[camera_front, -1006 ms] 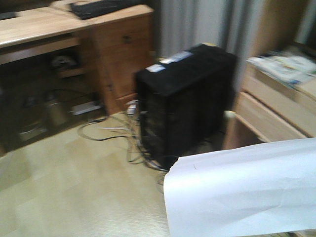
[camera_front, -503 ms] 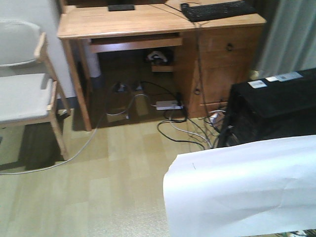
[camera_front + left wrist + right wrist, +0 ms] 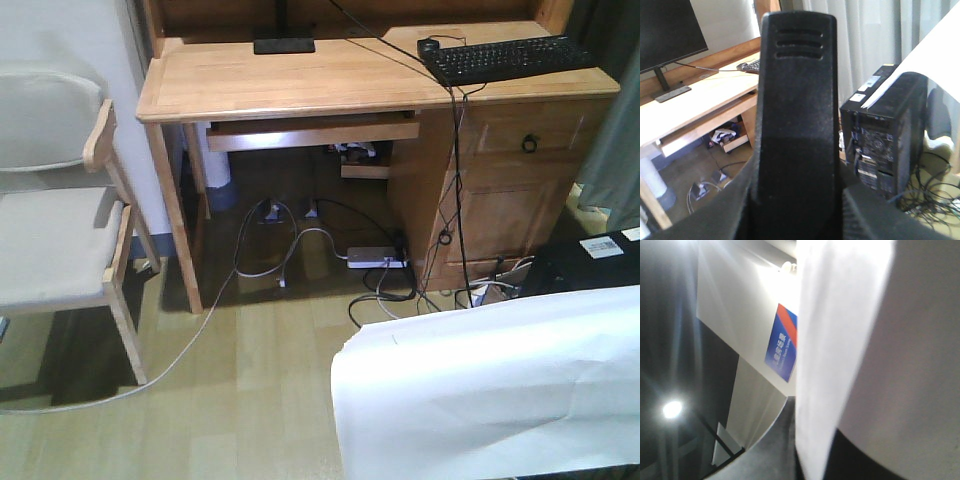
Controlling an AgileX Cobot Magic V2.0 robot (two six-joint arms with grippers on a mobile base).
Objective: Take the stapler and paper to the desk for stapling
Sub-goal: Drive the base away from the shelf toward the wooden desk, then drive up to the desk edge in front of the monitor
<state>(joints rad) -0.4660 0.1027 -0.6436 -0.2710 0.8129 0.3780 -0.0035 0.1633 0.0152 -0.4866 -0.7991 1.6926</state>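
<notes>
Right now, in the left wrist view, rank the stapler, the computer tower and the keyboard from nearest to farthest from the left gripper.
1. The stapler: upright at centre, held in the left gripper.
2. The computer tower: on the floor, to the right.
3. The keyboard: on the desk, far back, just left of the stapler.

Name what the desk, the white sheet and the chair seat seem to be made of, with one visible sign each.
The desk: light wood with a satin finish, showing plank seams and grain. The paper: thin matte white paper; it curves and shows a crease. The chair seat: probably a pale fabric cushion, soft-edged, on a wooden frame.
</notes>
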